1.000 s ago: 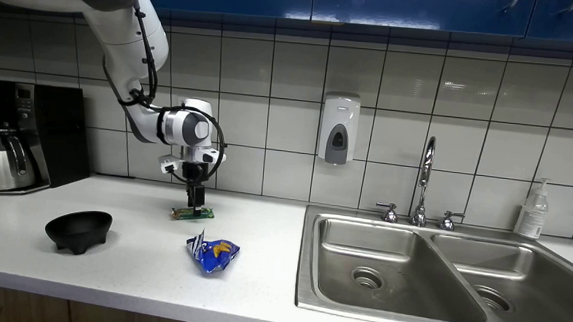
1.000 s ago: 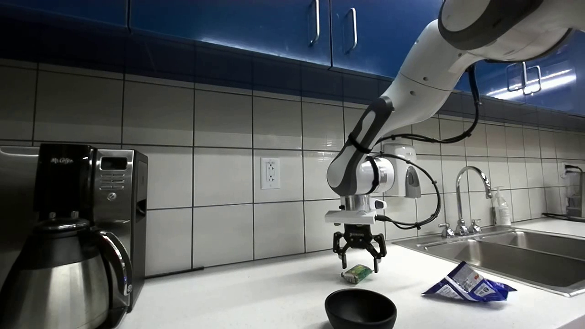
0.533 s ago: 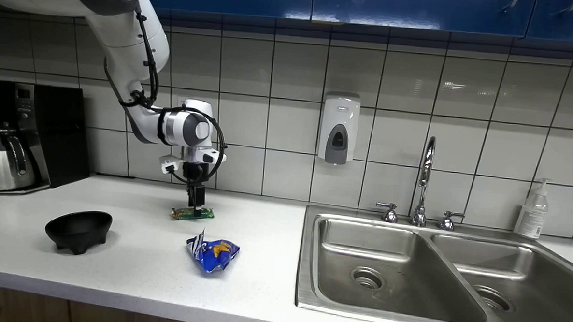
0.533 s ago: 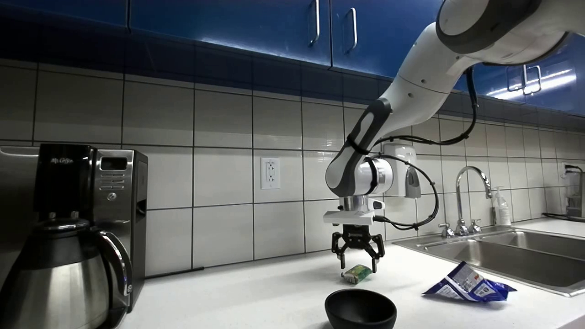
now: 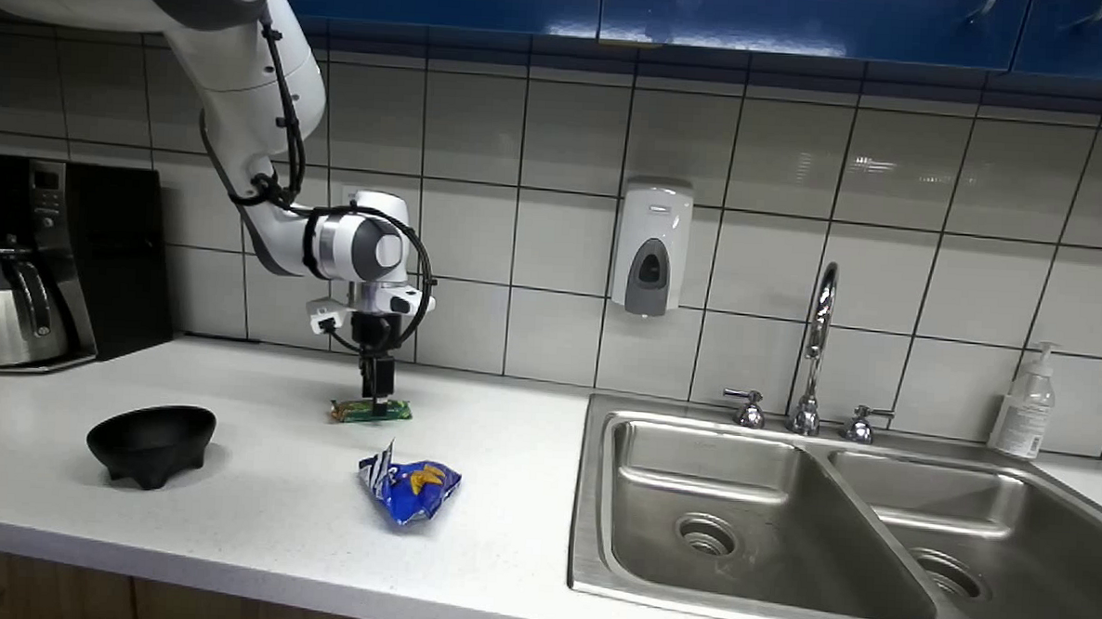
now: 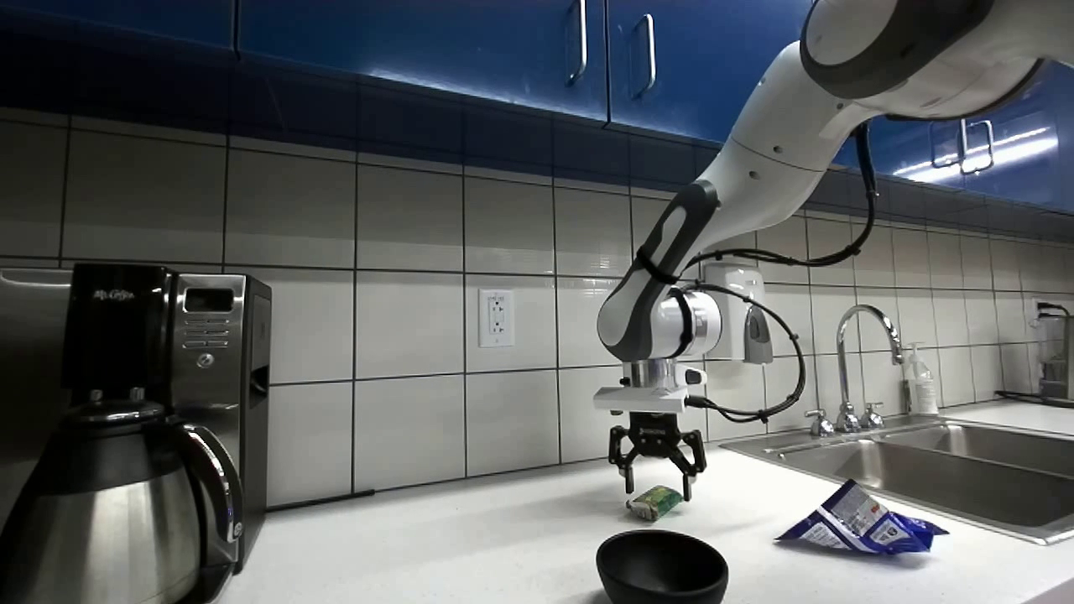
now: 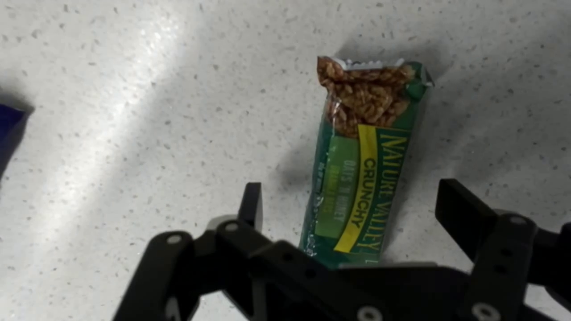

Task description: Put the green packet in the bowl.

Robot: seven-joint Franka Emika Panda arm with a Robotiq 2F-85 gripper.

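The green packet [image 7: 357,178], a green wrapped bar with a brown end, lies flat on the counter; it also shows in both exterior views [image 5: 351,411] [image 6: 653,504]. My gripper [image 7: 351,194] points down over it, open, with one finger on each side of the packet and a gap to both sides. In an exterior view [image 6: 659,492] the fingers are spread and their tips are close above the counter. The packet's lower end is hidden behind the gripper in the wrist view. The black bowl [image 5: 152,455] stands upright and empty on the counter; it also shows in an exterior view [image 6: 621,583].
A crumpled blue bag [image 5: 410,491] lies near the packet, toward the front edge; its corner shows in the wrist view [image 7: 8,121]. A coffee maker [image 5: 116,253] stands by the tiled wall. A double steel sink [image 5: 589,497] with a faucet [image 5: 821,340] is set in the counter.
The arm has shifted very slightly during the first half second and looks still since. The fingers stay spread. The packet, the bowl and the blue bag have not moved.
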